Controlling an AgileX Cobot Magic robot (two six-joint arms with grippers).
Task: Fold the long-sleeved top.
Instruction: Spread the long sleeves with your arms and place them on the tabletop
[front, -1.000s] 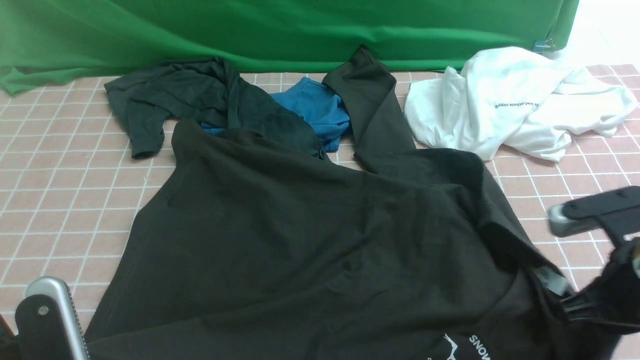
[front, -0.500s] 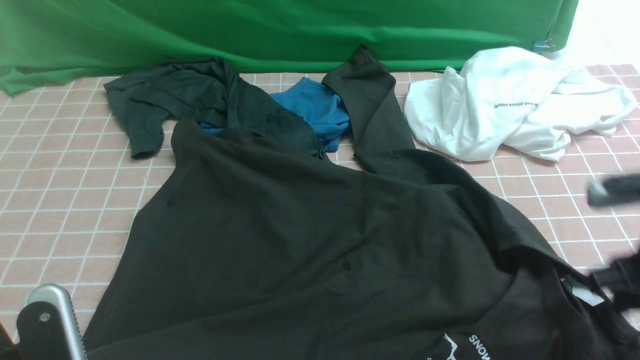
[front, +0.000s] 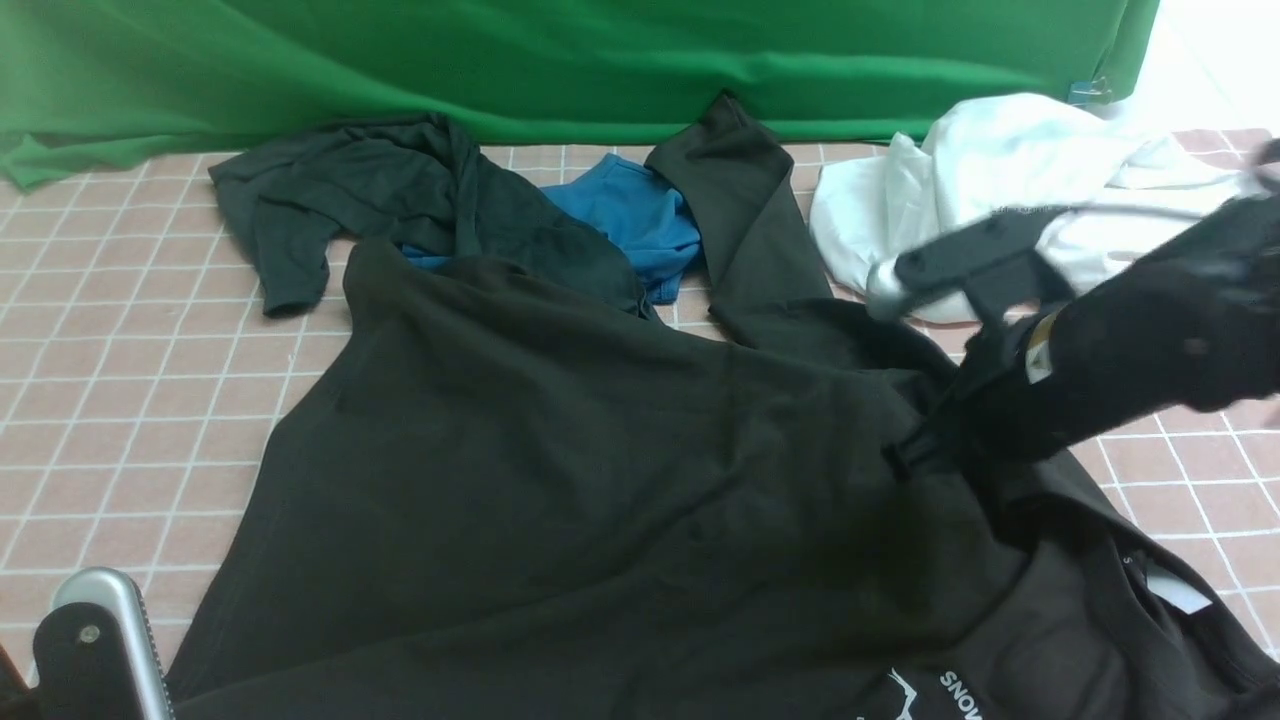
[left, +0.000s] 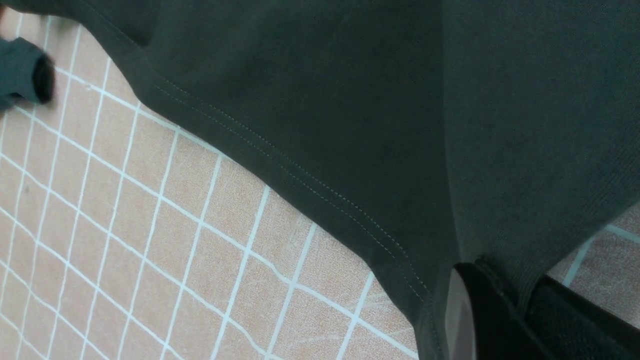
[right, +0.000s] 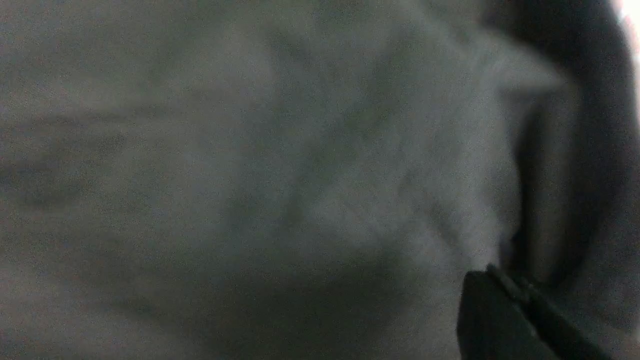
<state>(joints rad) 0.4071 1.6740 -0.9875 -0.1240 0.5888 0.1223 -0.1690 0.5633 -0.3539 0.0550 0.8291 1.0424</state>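
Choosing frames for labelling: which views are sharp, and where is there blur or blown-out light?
Front view: long-sleeved top sharp, right arm smeared by motion, far right corner blown out white. Left wrist view: crisp, the top's hem stitching readable. Right wrist view: dim, grainy, out of focus, only dark fabric close up.

The right gripper (front: 905, 458) was low in the right corner of the front view, slid out to the right edge, and now reaches in at middle right. Its closed tip is down on the shoulder area of the long-sleeved top (front: 600, 450). Its arm now hides part of the white tee (front: 1000, 150). The collar that had been bunched up at lower right has dropped flat, and its label (front: 1180, 595) lies farther right.
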